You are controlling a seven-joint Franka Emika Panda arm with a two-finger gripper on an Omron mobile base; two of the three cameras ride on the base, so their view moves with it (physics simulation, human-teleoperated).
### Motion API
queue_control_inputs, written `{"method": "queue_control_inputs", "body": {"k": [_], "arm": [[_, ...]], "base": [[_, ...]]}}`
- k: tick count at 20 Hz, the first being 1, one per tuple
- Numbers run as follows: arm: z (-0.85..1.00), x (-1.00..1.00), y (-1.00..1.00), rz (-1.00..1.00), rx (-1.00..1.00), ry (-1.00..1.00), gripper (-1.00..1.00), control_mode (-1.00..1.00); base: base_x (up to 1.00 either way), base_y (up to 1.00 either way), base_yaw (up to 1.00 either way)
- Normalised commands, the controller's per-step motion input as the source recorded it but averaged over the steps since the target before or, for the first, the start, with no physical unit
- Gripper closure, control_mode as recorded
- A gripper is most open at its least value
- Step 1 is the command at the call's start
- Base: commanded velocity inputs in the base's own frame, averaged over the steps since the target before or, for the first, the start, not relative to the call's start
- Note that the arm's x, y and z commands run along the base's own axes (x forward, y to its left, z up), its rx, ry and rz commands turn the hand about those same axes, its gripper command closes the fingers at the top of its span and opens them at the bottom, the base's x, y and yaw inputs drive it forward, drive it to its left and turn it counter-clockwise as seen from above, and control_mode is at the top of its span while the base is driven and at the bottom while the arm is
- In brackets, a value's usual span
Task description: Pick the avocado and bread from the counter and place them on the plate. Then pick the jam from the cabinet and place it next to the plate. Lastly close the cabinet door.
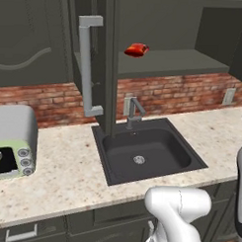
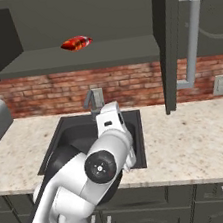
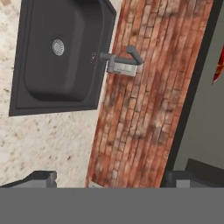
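One arm rises over the counter right of the sink, its hand (image 3: 109,179) spread wide and empty, fingertips (image 3: 41,178) framing brick wall. Beyond the table (image 1: 66,175), at about twelve o'clock, the jam (image 1: 136,50) sits on the shelf of the open cabinet (image 1: 164,62); the cabinet door (image 1: 103,63) hangs out at eleven o'clock. Likely risks: the rising arm clips that door or the faucet (image 1: 133,111), or a shallow grasp nudges the jar deeper along the shelf.
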Motion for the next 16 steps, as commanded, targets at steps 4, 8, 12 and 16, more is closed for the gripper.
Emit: {"method": "queue_control_inputs", "body": {"k": [4, 8, 12, 16], "arm": [[0.0, 0.0, 0.0, 0.0, 0.0, 0.0, -1.0, -1.0], [0.0, 0.0, 0.0, 0.0, 0.0, 0.0, -1.0, -1.0], [0.0, 0.0, 0.0, 0.0, 0.0, 0.0, -1.0, -1.0], [0.0, 0.0, 0.0, 0.0, 0.0, 0.0, -1.0, -1.0]], "base": [[0.0, 0.0, 0.0], [0.0, 0.0, 0.0], [0.0, 0.0, 0.0], [0.0, 0.0, 0.0]]}}
